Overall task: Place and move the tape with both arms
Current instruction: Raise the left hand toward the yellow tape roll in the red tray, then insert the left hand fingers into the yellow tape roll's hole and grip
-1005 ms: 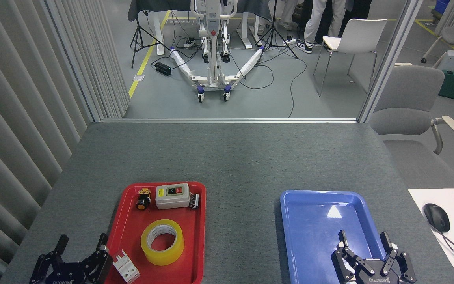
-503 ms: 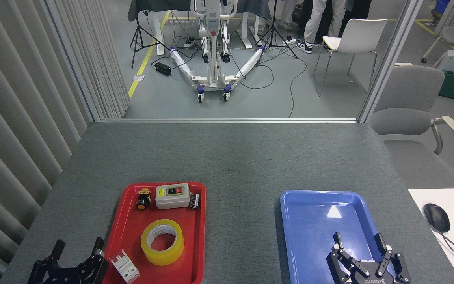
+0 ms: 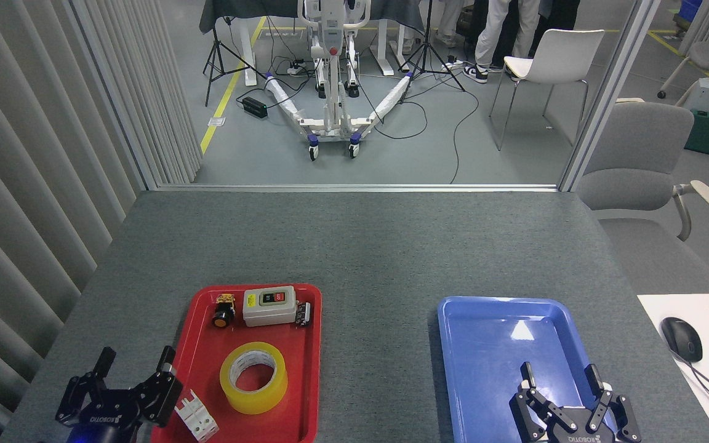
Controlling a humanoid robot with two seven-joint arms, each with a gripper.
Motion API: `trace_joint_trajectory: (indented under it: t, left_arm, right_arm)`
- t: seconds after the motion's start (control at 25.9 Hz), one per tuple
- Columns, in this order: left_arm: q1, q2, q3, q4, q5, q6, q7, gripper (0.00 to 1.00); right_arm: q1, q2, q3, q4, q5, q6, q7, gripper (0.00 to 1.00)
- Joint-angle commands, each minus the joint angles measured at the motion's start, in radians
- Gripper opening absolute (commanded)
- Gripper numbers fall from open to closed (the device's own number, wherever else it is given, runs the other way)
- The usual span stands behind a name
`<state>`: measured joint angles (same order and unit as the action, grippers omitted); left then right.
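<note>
One tape (image 3: 253, 377) is lying in the red tray (image 3: 309, 394); I am holding both my left gripper (image 3: 135, 364) and right gripper (image 3: 559, 374) low at the table's near edge, fingers apart.

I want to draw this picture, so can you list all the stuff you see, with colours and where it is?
red tray: 1, red, table front left
tape: 1, yellow, lying flat in red tray
switch box: 1, grey, red tray's far end
push button: 1, orange and black, left of switch box
white part: 1, white, red tray's near left corner
blue tray: 1, blue, table front right
mouse: 1, black, white desk at right
white chair: 1, white, floor beyond table
left gripper: 1, black, jaws open, beside red tray
right gripper: 1, black, jaws open, over blue tray
</note>
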<state>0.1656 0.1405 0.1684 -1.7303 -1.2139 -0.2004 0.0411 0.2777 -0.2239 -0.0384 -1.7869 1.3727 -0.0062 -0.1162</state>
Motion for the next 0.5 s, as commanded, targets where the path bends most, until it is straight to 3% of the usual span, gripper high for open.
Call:
trace_joint_trajectory:
  t: [0.0, 0.12, 0.19, 0.46]
  left_arm:
    - [-0.070, 0.008, -0.050, 0.002, 0.005, 0.098, -0.262, 1.00]
    - [-0.126, 0.014, -0.105, 0.002, 0.024, 0.205, -0.586, 1.00]
    - [-0.166, 0.025, -0.113, 0.002, 0.033, 0.207, -0.719, 1.00]
    - [-0.301, 0.110, -0.245, 0.018, 0.203, 0.188, -0.794, 1.00]
  right_arm:
    - [0.000, -0.002, 0.000, 0.000, 0.000, 0.000, 0.000, 1.00]
    - [0.000, -0.003, 0.000, 0.001, 0.000, 0.000, 0.000, 1.00]
    - [0.000, -0.003, 0.000, 0.001, 0.000, 0.000, 0.000, 1.00]
    - [0.000, -0.002, 0.000, 0.003, -0.001, -0.003, 0.001, 1.00]
